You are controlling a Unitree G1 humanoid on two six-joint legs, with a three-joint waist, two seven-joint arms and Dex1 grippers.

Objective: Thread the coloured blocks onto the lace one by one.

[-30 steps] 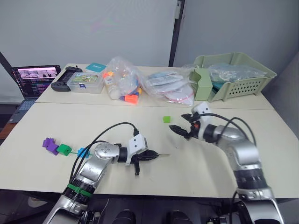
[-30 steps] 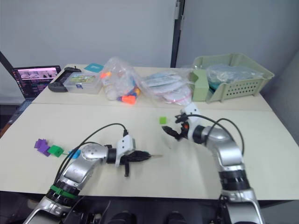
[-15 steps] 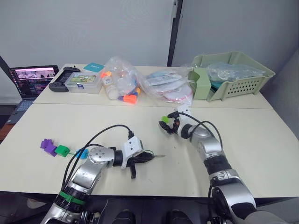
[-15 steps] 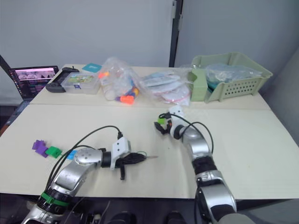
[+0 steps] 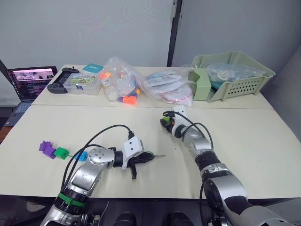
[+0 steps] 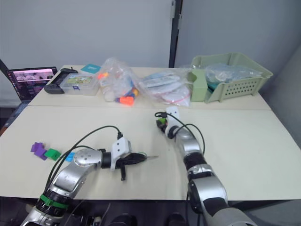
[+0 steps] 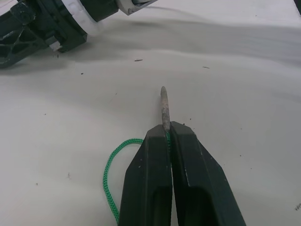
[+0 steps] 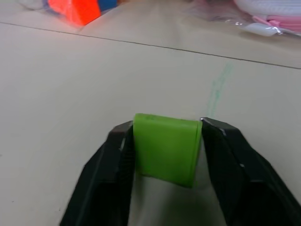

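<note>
My left gripper (image 5: 148, 157) is shut on the lace, low over the table's front middle. The stiff pale tip (image 7: 163, 104) sticks out past the fingertips, and the green cord (image 7: 108, 170) loops back beside them. My right gripper (image 5: 164, 121) is further back at mid-table, its fingers (image 8: 117, 141) pressed against both sides of the light green block (image 8: 165, 150), which sits on the table. At the left lie two purple blocks (image 5: 45, 147), a dark green block (image 5: 61, 152) and a blue block (image 5: 83, 155) in a row.
Along the back of the table (image 5: 263, 136) stand a laptop (image 5: 30, 81), a clear box (image 5: 84, 83), a bag of orange toys (image 5: 123, 84), flat plastic bags (image 5: 168, 87) and a green basket (image 5: 233, 75). A black cable (image 5: 101, 136) arcs over my left arm.
My right gripper has swung left to the light green block and closed its fingers around it. The left gripper holds the lace as before. The camera has shifted a little.
</note>
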